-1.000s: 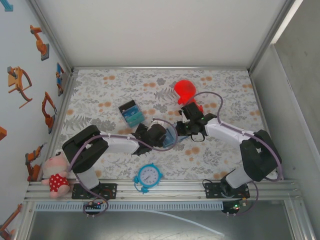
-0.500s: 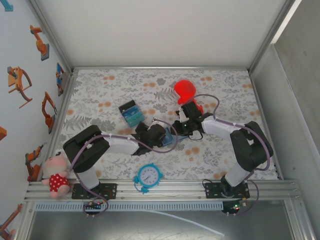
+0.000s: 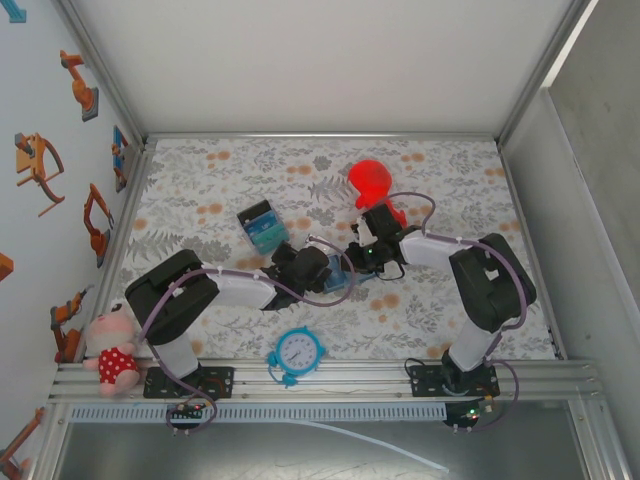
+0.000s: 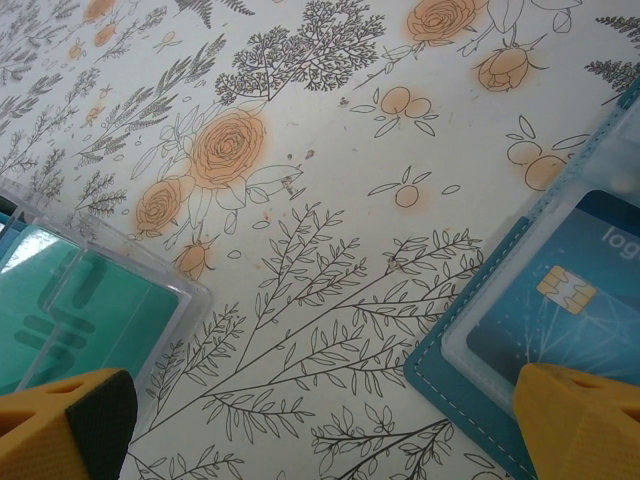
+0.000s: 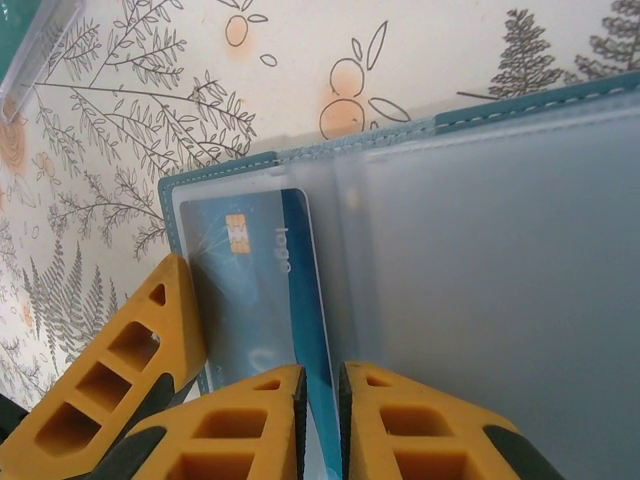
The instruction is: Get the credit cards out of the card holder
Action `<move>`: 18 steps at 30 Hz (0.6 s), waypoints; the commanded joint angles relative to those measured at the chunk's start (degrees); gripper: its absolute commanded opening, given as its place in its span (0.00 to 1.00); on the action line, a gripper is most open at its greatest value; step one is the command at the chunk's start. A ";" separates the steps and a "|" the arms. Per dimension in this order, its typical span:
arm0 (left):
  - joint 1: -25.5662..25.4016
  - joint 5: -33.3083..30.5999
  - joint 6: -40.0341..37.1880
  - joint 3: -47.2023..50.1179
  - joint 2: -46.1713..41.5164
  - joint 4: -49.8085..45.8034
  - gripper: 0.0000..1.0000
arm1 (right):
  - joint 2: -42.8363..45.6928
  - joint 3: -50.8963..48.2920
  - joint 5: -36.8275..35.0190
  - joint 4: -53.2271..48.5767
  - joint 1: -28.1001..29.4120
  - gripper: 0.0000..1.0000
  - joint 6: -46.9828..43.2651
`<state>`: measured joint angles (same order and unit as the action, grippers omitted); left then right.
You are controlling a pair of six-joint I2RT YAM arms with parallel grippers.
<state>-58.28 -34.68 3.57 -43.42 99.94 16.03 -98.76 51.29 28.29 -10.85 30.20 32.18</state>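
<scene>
Right gripper slightly open over blue credit card, left gripper wide open; floral tablecloth, white walls.

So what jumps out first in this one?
Both arms meet mid-table over the open card holder, where the right gripper is slightly open at the edge of a blue card in its clear sleeve. The left gripper is spread wide at the holder's corner. A bright red object stands behind, and a blue clock lies near the front edge.
</scene>
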 commanded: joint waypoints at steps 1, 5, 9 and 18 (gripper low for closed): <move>0.49 1.01 -1.54 0.88 -0.02 -1.77 0.97 | -0.91 0.40 1.18 1.25 -0.60 0.17 0.28; 0.54 1.20 -1.60 0.70 0.12 -2.13 0.97 | -1.59 -0.25 2.26 2.58 -0.66 0.15 0.42; 0.62 1.49 -1.69 0.39 0.36 -2.41 0.97 | -2.27 -0.48 3.26 3.29 -0.66 0.14 0.63; 0.63 1.70 -1.73 -0.26 0.45 -3.77 0.97 | -2.27 -1.96 6.04 4.84 -0.62 0.12 1.05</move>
<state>-57.93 -34.06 3.46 -43.42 99.94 15.84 -100.49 50.54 31.46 -7.33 29.61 32.36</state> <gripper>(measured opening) 0.967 0.123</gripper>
